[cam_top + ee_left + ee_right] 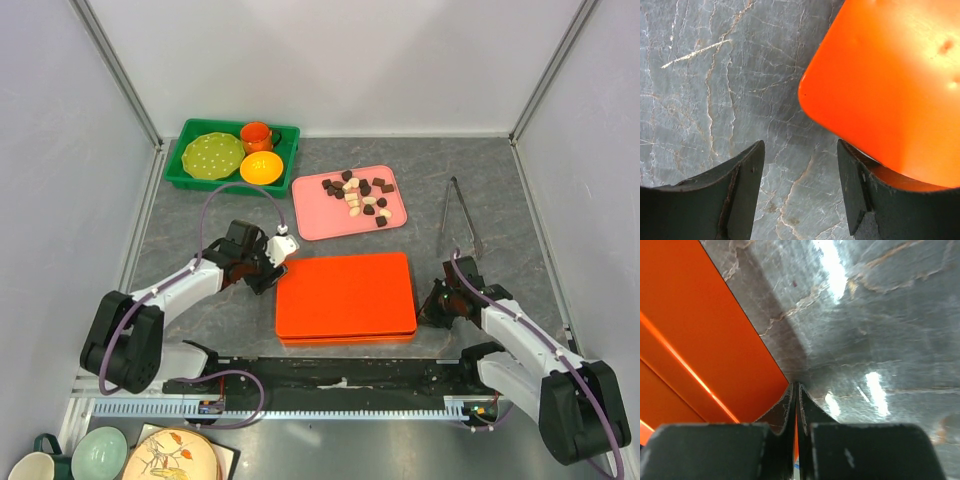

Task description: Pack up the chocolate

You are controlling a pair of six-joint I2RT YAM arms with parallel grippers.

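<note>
Chocolate (358,196) is on the pink tray (310,228), and the orange box (345,295) is closed. Left claw (800,150) is wide at the box's corner, right claw (796,390) is pinched shut at its edge. I'd catch the lid lip and lift evenly.

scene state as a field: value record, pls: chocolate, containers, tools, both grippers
chocolate: dark, reddish-brown and cream pieces, all on the pink tray
pink tray: behind the orange box, apart from it
orange box: between the arms, looks closed
tongs: lying on the table right of the tray, untouched
green bin: far left, holds green plate, orange cup, yellow bowl
left gripper: open, at the box's left corner
right gripper: shut, tips at the box's right edge
packing: not started
</note>
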